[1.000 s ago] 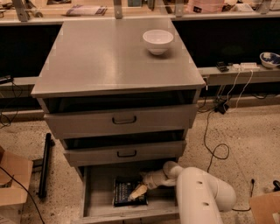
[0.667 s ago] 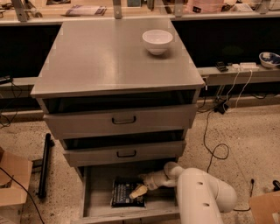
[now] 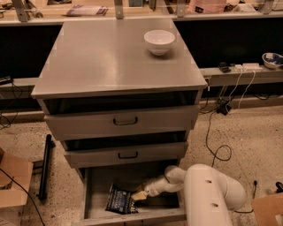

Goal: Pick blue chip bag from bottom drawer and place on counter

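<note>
The blue chip bag lies at an angle on the floor of the open bottom drawer, towards its left side. My gripper reaches down into that drawer from the right and sits at the bag's right edge, touching it. My white arm fills the lower right in front of the cabinet. The grey counter tops the cabinet and carries a white bowl at its back right.
The two wider drawers with black handles stand slightly open above. A cardboard box and a black bar are on the floor at left. Cables run at right. The tan bench runs behind.
The blue chip bag has shifted a little to the left on the drawer floor, and my gripper has moved slightly towards the drawer's front.
</note>
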Available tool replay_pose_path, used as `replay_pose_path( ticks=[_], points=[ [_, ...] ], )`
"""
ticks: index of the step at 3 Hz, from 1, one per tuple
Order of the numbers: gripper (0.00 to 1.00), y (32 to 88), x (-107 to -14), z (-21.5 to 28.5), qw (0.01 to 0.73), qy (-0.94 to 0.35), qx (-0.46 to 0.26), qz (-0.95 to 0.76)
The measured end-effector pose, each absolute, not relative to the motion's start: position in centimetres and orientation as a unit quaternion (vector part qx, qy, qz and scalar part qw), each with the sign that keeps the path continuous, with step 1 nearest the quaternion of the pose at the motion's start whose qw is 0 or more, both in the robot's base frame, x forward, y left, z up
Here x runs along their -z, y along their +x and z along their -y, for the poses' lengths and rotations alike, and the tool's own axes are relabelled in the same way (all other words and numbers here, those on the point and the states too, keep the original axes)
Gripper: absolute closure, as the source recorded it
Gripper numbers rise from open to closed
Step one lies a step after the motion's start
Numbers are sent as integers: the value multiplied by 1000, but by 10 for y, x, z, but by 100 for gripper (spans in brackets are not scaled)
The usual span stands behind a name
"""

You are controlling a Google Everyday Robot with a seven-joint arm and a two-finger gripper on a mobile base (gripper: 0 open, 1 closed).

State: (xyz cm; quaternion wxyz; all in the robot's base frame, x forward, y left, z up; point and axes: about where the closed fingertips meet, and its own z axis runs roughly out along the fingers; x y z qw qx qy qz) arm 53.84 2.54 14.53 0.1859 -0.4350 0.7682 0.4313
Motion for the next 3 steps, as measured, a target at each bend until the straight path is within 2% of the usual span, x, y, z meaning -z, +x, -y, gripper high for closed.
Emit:
replay_pose_path(
  ticks=[1,2,3],
  points=[
    [84,528,-165,-31,197,-429,-435,-766],
    [100,524,-181,-36,213,-423,-444,-761],
    [100,524,-229,-29,259,-421,-446,-746]
  ],
)
